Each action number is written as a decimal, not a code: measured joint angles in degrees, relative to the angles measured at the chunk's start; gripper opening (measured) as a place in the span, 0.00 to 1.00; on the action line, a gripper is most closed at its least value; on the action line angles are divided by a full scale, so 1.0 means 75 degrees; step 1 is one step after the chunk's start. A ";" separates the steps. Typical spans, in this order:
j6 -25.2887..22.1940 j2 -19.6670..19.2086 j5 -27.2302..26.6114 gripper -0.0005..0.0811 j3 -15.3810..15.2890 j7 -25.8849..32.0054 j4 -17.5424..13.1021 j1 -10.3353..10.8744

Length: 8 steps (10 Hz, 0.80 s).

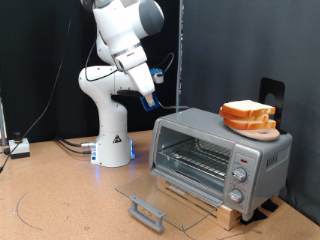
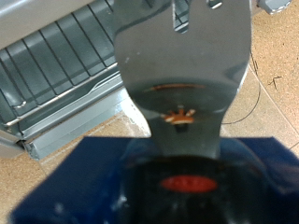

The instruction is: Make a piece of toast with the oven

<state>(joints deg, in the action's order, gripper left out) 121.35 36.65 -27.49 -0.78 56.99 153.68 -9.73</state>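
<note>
In the exterior view the oven (image 1: 220, 155) stands on the table (image 1: 60, 205) with its glass door (image 1: 165, 200) dropped flat. The piece of toast (image 1: 245, 110) lies pale and brown-crusted atop a stack on a round wooden board (image 1: 262, 130) on the oven's roof. The hand (image 1: 150, 100) hangs above and left of the oven, a metal spatula in it; fetching bread seems the step, calling for a reach across to the stack. In the wrist view the hand (image 2: 184, 9) hovers over the table beside the oven; it is clenched on the spatula.

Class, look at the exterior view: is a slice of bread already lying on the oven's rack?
No: the oven rack is bare, and the bread sits stacked on top.
</note>
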 joint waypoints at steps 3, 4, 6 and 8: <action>0.0466 -0.0757 -0.0209 0.49 -0.0392 -0.0137 -0.0326 0.0140; 0.0579 -0.0958 -0.0368 0.49 -0.0504 -0.0137 -0.0430 0.0240; 0.0756 -0.1266 -0.0677 0.49 -0.0731 -0.0136 -0.0612 0.0497; 0.0882 -0.1419 -0.0917 0.49 -0.0931 -0.0137 -0.0730 0.0664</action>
<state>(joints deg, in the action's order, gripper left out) 127.96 26.01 -34.37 -7.76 55.96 148.20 -4.75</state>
